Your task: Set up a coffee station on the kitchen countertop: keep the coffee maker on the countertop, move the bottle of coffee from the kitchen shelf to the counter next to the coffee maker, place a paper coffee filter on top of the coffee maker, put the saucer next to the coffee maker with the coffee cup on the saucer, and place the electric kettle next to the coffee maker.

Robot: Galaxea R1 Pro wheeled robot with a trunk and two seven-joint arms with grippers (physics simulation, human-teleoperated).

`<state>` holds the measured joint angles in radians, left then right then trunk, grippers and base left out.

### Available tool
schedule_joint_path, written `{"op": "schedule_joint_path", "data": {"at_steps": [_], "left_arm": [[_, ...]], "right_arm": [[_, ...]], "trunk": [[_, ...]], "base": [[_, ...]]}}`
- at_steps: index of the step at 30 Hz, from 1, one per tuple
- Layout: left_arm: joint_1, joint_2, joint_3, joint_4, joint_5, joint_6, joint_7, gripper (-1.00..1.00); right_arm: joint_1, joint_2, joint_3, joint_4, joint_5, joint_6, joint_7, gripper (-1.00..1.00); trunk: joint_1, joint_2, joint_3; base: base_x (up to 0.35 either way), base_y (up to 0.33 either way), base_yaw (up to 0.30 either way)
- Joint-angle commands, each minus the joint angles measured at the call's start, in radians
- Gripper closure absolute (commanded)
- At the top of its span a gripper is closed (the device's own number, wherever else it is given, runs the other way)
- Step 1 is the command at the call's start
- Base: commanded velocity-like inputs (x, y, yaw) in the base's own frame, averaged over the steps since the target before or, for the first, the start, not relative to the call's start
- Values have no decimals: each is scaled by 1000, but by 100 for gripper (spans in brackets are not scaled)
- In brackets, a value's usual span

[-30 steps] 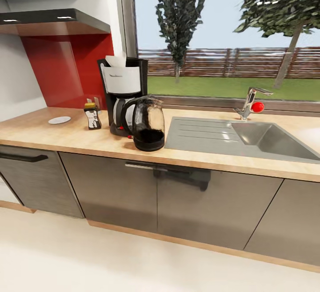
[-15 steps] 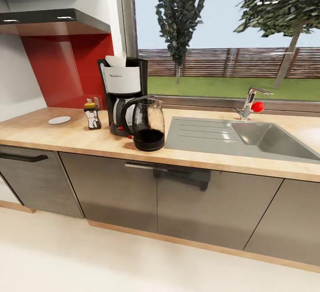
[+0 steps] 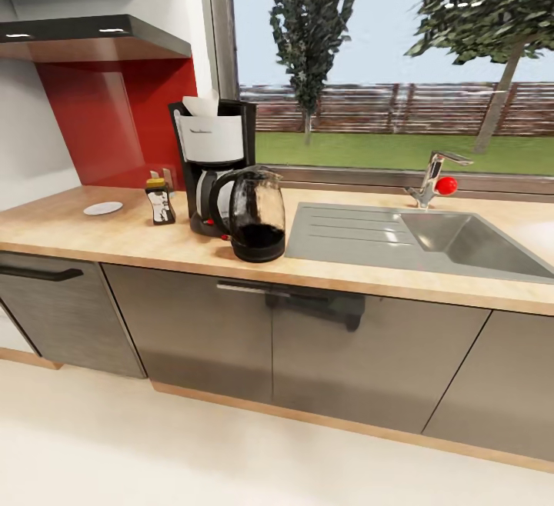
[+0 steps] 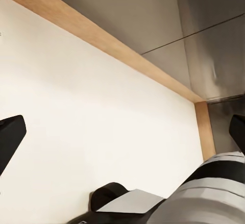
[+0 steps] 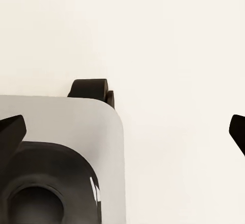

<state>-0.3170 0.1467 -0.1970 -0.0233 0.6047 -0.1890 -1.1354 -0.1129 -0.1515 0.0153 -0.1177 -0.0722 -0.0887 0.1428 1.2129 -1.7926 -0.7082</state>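
Electric kettle (image 3: pixel 256 214) touches the coffee maker (image 3: pixel 213 168) on the kitchen countertop (image 3: pixel 115 241); left gripper (image 4: pixel 122 137) and right gripper (image 5: pixel 125 132) hang spread wide, empty.

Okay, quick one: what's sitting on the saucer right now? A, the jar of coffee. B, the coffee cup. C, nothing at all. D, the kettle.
C: in the head view the saucer lies bare on the kitchen countertop, while the bottle of coffee and the electric kettle stand apart from it, nearer the coffee maker.
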Motion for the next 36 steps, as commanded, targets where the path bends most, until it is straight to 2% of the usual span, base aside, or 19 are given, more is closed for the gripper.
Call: {"op": "schedule_joint_path", "data": {"at_steps": [1,5,11,17,36], "left_arm": [[-1,1,-6,0,7,-6,-1,-100],[-1,1,19,0,7,-6,-1,-100],[-1,-1,35,0,7,-6,-1,-100],[-1,-1,37,0,7,-6,-1,-100],[-1,5,39,1,8,-6,-1,-100]], "right_arm": [[-1,0,2,1,-8,-3,4,-100],[-1,2,2,2,-8,-3,4,-100],[-1,14,3,31,-8,-3,5,-100],[-1,29,3,56,-7,-3,6,-100],[-1,23,3,61,-6,-5,5,-100]], "trunk": [[0,0,-1],[0,0,-1],[0,0,-1],[0,0,-1],[0,0,-1]], "base": [[69,50,0],[81,64,0],[25,19,0],[2,2,0],[0,0,30]]}}
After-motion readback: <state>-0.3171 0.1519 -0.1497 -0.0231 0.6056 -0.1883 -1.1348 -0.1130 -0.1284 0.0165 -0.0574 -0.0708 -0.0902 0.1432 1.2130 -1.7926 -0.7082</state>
